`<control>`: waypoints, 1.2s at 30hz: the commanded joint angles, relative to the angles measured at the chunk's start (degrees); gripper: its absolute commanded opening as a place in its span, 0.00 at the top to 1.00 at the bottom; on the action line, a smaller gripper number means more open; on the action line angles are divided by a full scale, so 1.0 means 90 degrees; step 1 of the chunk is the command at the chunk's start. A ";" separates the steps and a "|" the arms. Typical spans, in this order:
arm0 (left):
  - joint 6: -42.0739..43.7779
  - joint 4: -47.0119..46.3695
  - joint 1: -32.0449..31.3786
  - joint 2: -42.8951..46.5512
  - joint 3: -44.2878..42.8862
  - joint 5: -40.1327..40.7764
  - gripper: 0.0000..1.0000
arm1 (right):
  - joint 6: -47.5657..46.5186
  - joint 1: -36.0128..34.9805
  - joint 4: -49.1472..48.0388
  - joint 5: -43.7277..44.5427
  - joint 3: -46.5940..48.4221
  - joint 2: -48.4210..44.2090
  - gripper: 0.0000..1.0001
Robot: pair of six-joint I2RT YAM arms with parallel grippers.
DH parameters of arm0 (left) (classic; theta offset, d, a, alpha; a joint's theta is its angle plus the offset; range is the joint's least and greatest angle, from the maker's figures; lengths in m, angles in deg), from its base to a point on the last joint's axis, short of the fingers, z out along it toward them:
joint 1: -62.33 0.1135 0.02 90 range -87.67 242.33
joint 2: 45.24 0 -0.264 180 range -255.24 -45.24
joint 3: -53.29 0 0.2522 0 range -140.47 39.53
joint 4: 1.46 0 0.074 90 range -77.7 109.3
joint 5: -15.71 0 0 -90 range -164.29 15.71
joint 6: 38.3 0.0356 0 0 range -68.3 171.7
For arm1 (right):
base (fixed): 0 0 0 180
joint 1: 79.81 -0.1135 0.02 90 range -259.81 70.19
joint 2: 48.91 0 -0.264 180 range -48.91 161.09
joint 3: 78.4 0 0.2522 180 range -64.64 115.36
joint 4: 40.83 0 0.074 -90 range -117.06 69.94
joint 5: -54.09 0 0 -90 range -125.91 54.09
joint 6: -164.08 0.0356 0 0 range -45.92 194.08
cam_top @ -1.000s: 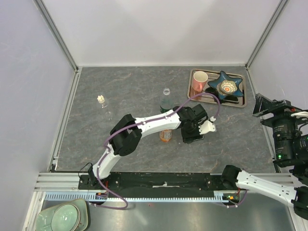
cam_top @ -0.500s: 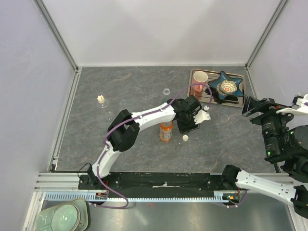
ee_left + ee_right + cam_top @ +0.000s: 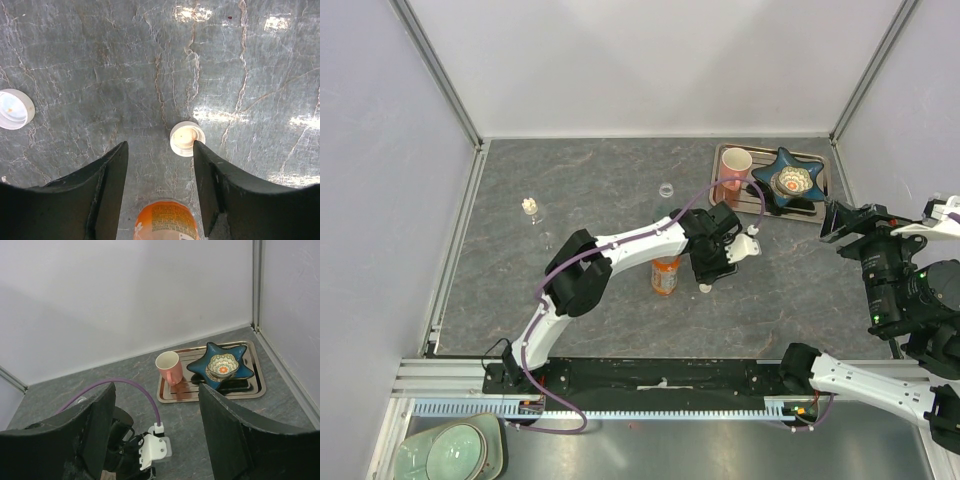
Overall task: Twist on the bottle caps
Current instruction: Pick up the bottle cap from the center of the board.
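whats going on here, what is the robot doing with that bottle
The left gripper hangs open over the table, with a small white cap lying between its fingers, close to one of them, near the orange bottle. Nothing is picked up yet. A second cap lies further off. The right gripper is open and empty, held off to the side, facing the tray with the pink mug.

Two small white round plastic screw caps (image 3: 186, 138), the second cap (image 3: 13, 108) at nine o'clock. One orange-drink plastic bottle (image 3: 665, 275), one tiny clear plastic bottle (image 3: 530, 207). One pink mug (image 3: 734, 166), one blue star-shaped dish (image 3: 766, 181), one patterned bowl (image 3: 796, 180), one metal tray (image 3: 825, 207).
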 commanded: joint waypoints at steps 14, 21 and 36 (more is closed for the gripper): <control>0.0308 -0.0179 -0.0072 -0.0418 -0.0049 -0.0006 0.39 | -0.0031 -0.0019 -0.0040 0.0046 -0.0094 -0.0036 0.26; 0.0396 -0.0198 -0.0072 -0.0487 -0.0059 -0.0074 0.55 | -0.0011 -0.0019 -0.0040 -0.0013 -0.0133 -0.0045 0.26; 0.0455 0.0192 -0.0130 -0.0662 -0.0342 -0.0377 0.98 | -0.0041 -0.0019 -0.0040 -0.0062 -0.0065 -0.0036 0.26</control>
